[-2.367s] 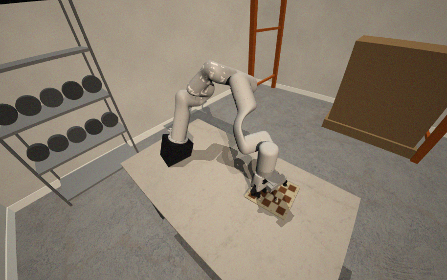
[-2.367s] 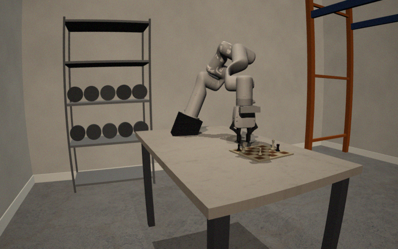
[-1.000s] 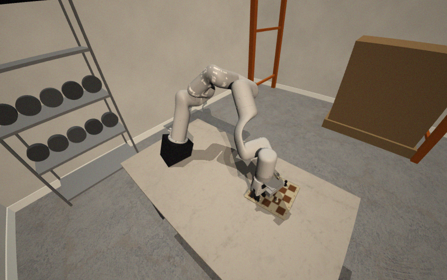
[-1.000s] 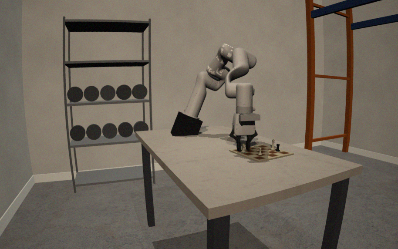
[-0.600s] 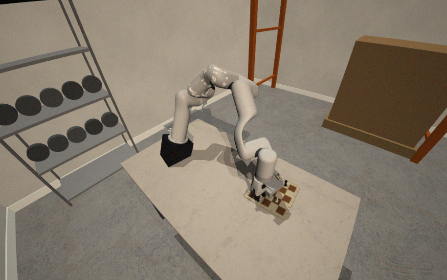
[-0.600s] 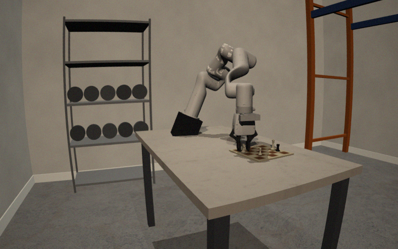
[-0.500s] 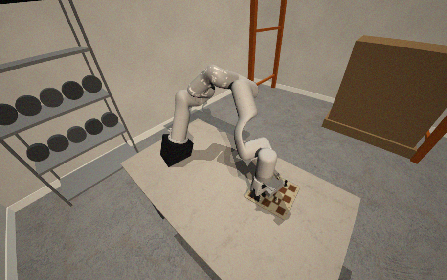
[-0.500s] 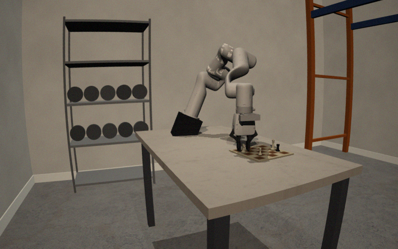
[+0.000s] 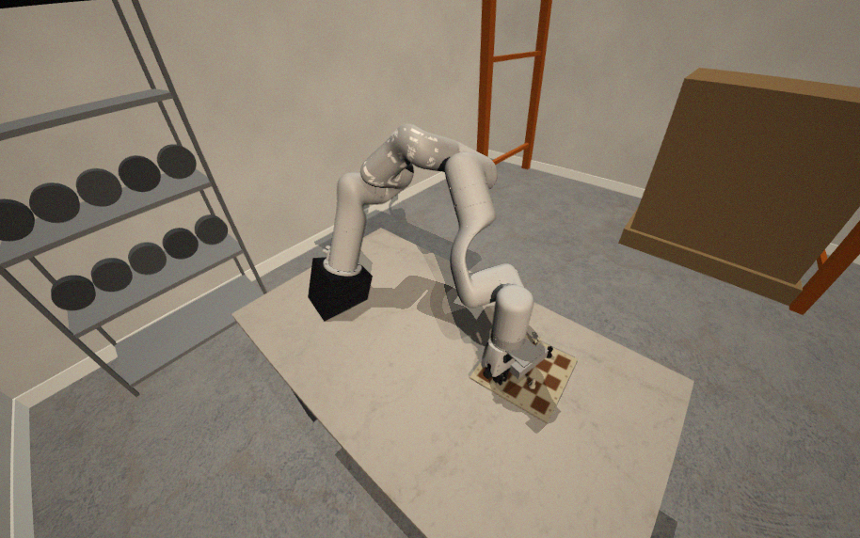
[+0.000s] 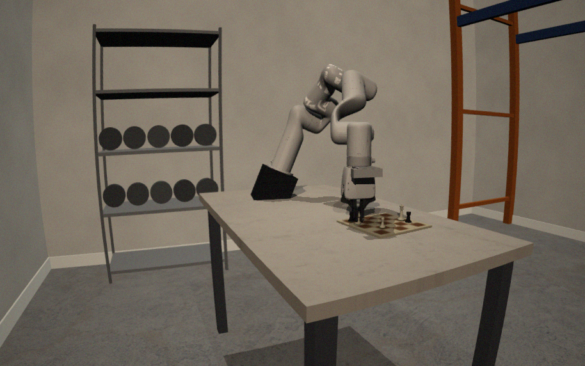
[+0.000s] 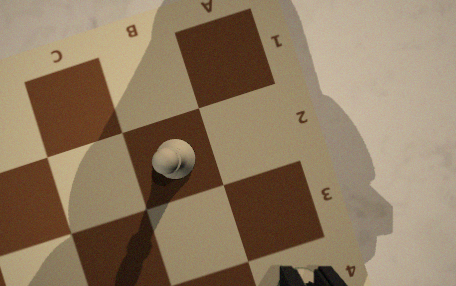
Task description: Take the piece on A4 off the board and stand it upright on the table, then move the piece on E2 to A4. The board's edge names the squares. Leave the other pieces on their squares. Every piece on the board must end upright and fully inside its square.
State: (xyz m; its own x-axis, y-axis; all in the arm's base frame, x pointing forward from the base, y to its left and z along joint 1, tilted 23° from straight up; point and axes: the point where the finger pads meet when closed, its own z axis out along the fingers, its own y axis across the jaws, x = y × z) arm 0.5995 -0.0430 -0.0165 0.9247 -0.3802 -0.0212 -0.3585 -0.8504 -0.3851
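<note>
The chessboard (image 9: 544, 413) (image 10: 379, 232) (image 11: 240, 55) lies on the table near its right side. My gripper (image 9: 501, 377) (image 10: 358, 217) (image 11: 306, 276) stands low over the board's A4 corner. Its fingers are shut on a small white piece (image 11: 305, 272), which shows between them at the bottom edge of the wrist view. A white pawn (image 11: 173, 158) (image 10: 382, 222) (image 9: 531, 382) stands upright on the dark square B2. A tall white piece (image 10: 401, 212) and a black pawn (image 10: 408, 217) (image 9: 550, 349) stand upright at the board's far side, outside the wrist view.
The arm's black base (image 9: 338, 292) (image 10: 272, 186) sits at the middle of the table's back edge. A grey shelf rack (image 10: 157, 151) stands behind the table, an orange ladder (image 10: 457, 129) to the right, and a brown slanted box (image 9: 748, 183) on the floor.
</note>
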